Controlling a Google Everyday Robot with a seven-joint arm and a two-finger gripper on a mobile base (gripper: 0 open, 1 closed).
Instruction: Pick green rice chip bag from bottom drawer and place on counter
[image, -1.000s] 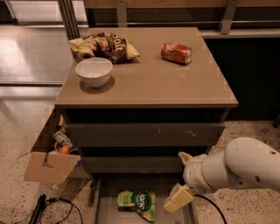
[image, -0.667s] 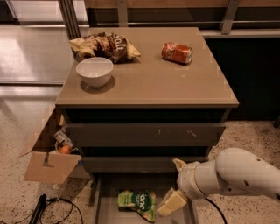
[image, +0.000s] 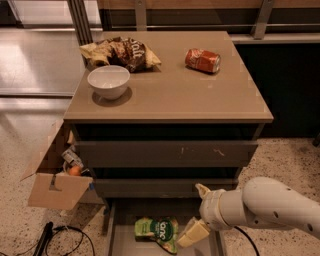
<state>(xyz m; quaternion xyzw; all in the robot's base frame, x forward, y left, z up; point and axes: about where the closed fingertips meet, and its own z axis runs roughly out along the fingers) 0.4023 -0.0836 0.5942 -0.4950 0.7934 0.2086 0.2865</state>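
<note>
The green rice chip bag (image: 156, 230) lies flat in the open bottom drawer (image: 120, 240) of the cabinet, near the frame's lower edge. My gripper (image: 196, 212) hangs at the end of the white arm just right of the bag, over the drawer. One cream finger (image: 192, 233) reaches down beside the bag's right edge, and the other points up near the middle drawer front. The jaws are spread apart and hold nothing. The tan counter (image: 200, 95) tops the cabinet.
On the counter stand a white bowl (image: 108, 81), a brown-and-cream chip bag (image: 122, 51) and a red can (image: 202, 60) on its side. An open cardboard box (image: 57, 182) with clutter sits left of the cabinet. Black cables (image: 60, 237) lie on the floor.
My gripper and arm have moved left and slightly down toward the green bag. The bag and the counter items have not moved.
</note>
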